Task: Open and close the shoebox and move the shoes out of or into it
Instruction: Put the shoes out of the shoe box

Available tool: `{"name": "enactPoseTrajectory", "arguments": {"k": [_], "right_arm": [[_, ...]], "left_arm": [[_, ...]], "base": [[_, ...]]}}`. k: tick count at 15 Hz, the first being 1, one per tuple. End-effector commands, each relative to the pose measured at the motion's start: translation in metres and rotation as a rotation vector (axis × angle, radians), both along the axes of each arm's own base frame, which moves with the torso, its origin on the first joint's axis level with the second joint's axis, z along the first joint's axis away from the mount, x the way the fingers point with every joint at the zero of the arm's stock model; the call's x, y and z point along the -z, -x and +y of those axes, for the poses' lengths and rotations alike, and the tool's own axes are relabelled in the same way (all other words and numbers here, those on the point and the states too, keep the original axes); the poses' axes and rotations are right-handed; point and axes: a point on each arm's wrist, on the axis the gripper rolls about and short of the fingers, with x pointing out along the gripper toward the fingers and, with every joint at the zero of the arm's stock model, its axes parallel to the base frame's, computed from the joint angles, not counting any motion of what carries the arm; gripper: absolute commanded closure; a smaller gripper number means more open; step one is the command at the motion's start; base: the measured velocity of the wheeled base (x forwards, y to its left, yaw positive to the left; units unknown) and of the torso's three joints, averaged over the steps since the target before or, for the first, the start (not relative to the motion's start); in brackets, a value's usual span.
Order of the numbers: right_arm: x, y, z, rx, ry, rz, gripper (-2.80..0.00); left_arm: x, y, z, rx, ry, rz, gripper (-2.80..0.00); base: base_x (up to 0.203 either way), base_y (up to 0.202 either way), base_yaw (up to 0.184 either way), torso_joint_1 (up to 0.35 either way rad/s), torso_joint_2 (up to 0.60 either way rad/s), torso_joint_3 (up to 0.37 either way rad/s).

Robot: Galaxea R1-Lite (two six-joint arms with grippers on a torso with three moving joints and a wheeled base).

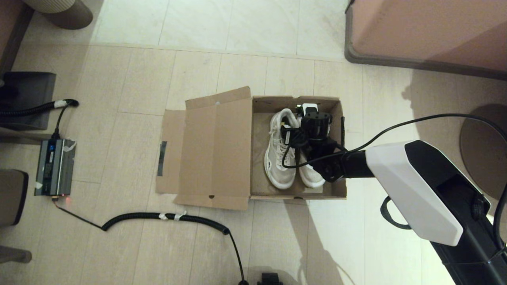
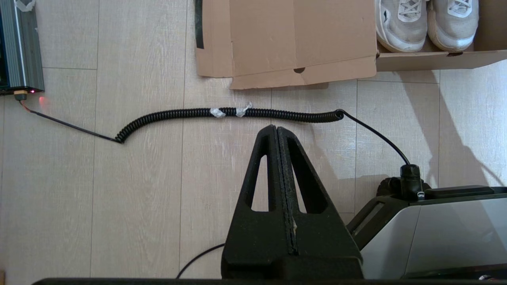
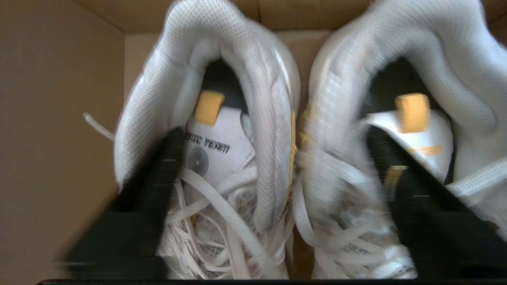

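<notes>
1. Shoes [image 1: 282,154] are seen side by side inside the open shoebox [image 1: 259,107], long axes running twelve to six.
2. Right gripper [image 3: 277,166] is spread, one finger lowered into each shoe's mouth.
3. Left gripper [image 2: 277,130] is parked closed at six o'clock.

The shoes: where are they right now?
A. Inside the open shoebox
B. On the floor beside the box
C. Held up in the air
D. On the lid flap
A: both shoes stand side by side inside the shoebox, its lid folded open.

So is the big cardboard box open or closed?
Open. The shoebox has its lid folded out flat on the floor, and the shoes show inside.
</notes>
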Motion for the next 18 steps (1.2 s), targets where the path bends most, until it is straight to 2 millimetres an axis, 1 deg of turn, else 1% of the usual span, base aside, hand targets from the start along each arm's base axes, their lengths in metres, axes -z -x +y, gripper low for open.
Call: {"name": "enactPoseTrajectory", "arguments": {"k": [1,4,6,9,11,12,14,18], "right_arm": [[0.006,-0.002,0.0,0.003,0.004,0.009,0.0],[0.007,-0.004,-0.004,0.011,0.029,0.011,0.0],[0.001,-0.002,-0.004,0.01,0.026,0.005,0.0],[-0.024,0.005,-0.008,0.032,0.017,-0.016,0.0],[-0.043,0.014,-0.012,0.055,0.01,-0.012,0.0],[-0.049,0.018,-0.014,0.058,0.007,-0.005,0.0],[-0.059,0.029,-0.016,0.053,0.006,0.002,0.0],[-0.092,0.054,-0.013,0.035,-0.013,-0.038,0.0]], "left_arm": [[0.002,-0.001,0.0,0.0,0.0,0.007,0.0],[0.002,-0.001,0.0,0.0,0.0,0.007,0.0],[0.002,-0.001,0.0,0.0,0.0,0.009,0.0],[0.002,-0.001,0.0,0.0,0.0,0.007,0.0],[0.002,-0.001,0.0,0.0,0.0,0.007,0.0],[0.002,-0.001,0.0,0.0,0.0,0.007,0.0],[0.002,-0.001,0.0,0.0,0.0,0.007,0.0],[0.002,-0.001,0.0,0.0,0.0,0.008,0.0]], "base": [[0.0,0.0,0.0,0.0,0.0,0.0],[0.0,0.0,0.0,0.0,0.0,0.0],[0.0,0.0,0.0,0.0,0.0,0.0],[0.0,0.0,0.0,0.0,0.0,0.0],[0.0,0.0,0.0,0.0,0.0,0.0],[0.0,0.0,0.0,0.0,0.0,0.0],[0.0,0.0,0.0,0.0,0.0,0.0],[0.0,0.0,0.0,0.0,0.0,0.0]]}}
